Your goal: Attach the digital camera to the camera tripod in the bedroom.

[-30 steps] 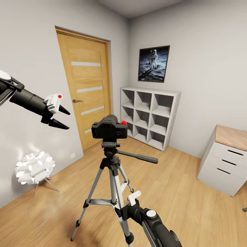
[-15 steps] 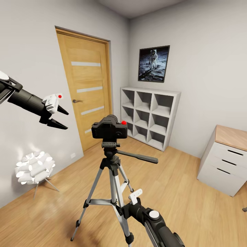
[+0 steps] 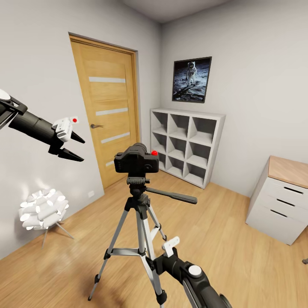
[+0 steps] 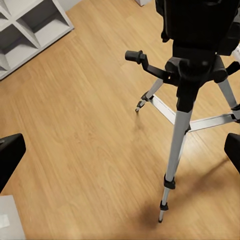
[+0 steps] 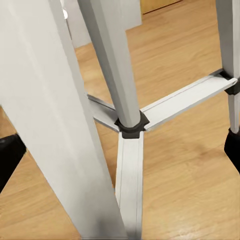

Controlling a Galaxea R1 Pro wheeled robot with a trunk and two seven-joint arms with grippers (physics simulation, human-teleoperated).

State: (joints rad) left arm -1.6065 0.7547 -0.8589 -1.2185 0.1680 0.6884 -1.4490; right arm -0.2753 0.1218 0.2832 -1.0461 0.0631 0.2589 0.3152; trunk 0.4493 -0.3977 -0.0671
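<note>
The black digital camera (image 3: 136,160) with its red dot sits on the head of the camera tripod (image 3: 141,214), which stands on the wood floor with its pan handle pointing right. My left gripper (image 3: 82,149) hangs open and empty in the air, to the left of the camera and apart from it. From the left wrist view the camera (image 4: 200,20) and tripod (image 4: 180,115) lie ahead. My right gripper (image 5: 120,150) is low among the tripod's legs, open, its fingers either side of the central leg brace without touching.
An oak door (image 3: 107,111) is behind on the left wall. White cube shelves (image 3: 186,145) stand in the corner under a framed picture (image 3: 191,79). A white drawer chest (image 3: 282,201) is at right, and a white petal lamp (image 3: 42,211) at lower left.
My left gripper has drifted slightly left, away from the camera. My right arm has shifted a little down and right. Camera and tripod have not moved.
</note>
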